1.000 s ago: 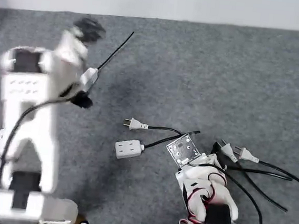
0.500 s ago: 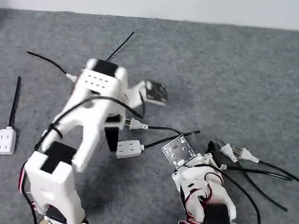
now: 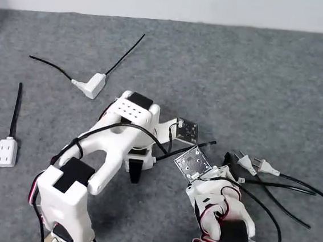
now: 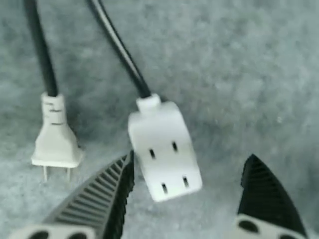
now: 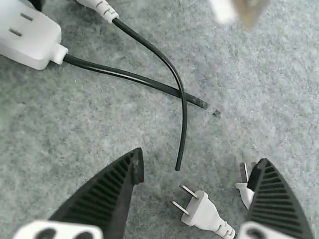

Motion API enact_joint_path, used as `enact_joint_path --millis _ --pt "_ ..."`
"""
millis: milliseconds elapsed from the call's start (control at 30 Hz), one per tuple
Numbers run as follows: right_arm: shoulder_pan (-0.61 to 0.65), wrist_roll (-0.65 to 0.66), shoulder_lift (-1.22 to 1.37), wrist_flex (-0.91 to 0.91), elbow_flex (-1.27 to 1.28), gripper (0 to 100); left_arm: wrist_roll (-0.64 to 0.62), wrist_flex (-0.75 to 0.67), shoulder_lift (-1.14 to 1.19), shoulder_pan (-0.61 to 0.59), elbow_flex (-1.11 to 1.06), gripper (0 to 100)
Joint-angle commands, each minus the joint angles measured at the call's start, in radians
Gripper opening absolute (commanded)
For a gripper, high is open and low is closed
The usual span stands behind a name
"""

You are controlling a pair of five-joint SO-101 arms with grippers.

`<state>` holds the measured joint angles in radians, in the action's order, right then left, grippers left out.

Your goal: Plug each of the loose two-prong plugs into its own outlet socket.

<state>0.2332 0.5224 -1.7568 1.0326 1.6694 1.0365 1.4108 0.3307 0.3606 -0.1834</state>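
Note:
My left gripper point(image 4: 190, 164) is open, just above a white two-slot outlet socket point(image 4: 164, 149) lying flat on the grey carpet. A white two-prong plug point(image 4: 56, 144) on a black cord lies beside that socket. In the high view this gripper point(image 3: 137, 167) is at the table's centre and covers the socket. My right gripper point(image 5: 199, 159) is open and low over the carpet, with one white plug point(image 5: 202, 211) between its fingers and a second plug point(image 5: 243, 188) partly hidden by one finger. Both plugs point(image 3: 243, 160) point(image 3: 263, 165) lie at the right in the high view, beside the right gripper point(image 3: 228, 162).
Another white socket point(image 3: 7, 152) lies at the far left, and a third point(image 3: 90, 84) sits tilted at the upper left with thin black cords. Black cables point(image 3: 280, 192) trail off to the right. A loose cord end point(image 5: 182, 124) crosses the carpet near the right gripper.
The left arm swung from the far left to the centre and came down over the middle socket. The upper-left socket stays on the carpet. The right arm barely moved.

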Motion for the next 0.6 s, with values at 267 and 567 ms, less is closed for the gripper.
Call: enact_joint_path --millis 267,567 --pt "0.004 -0.003 0.002 -0.015 0.017 33.5 -0.133 -0.155 -0.012 -0.029 -0.093 32" --pt "0.004 -0.003 0.002 -0.015 0.017 33.5 -0.129 -0.201 -0.012 -0.021 -0.090 9"
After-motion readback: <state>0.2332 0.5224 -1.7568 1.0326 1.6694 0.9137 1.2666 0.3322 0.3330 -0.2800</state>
